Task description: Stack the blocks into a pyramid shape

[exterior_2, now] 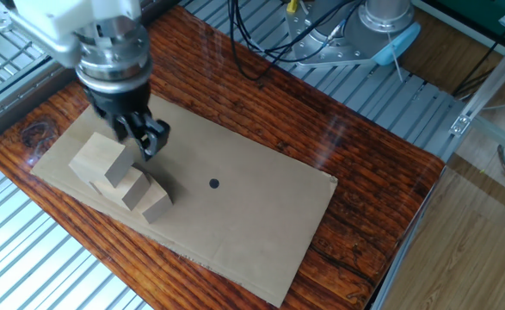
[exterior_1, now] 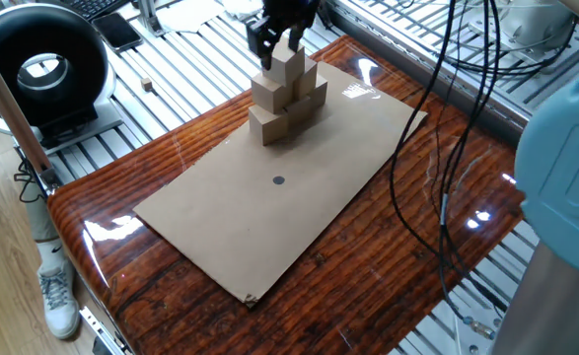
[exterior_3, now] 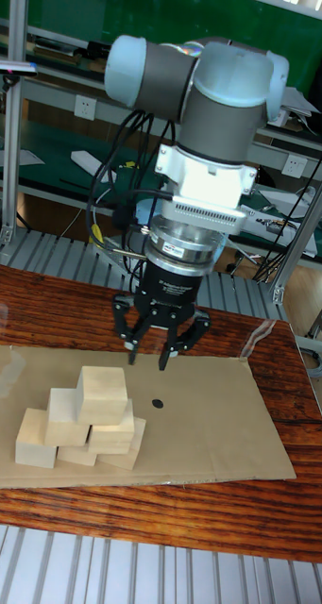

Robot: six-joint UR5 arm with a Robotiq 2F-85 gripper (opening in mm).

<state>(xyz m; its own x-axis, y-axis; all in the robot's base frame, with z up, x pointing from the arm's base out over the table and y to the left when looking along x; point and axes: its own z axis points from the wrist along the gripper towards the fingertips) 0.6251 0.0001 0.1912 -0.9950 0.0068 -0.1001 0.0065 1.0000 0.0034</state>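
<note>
The blocks are stacked as a stepped pile on the far end of the cardboard sheet, with a single top block on two lower rows. The other fixed view shows the same blocks near the sheet's left end. My gripper hangs open above and just to the right of the top block, touching nothing. It holds nothing between its fingers. In one fixed view the gripper sits right behind the pile's top. In the other fixed view the gripper partly covers the pile's upper right.
A black dot marks the middle of the cardboard sheet. A black round device stands off the table to the left. Black cables hang over the table's right side. The wooden table edge is near the sheet.
</note>
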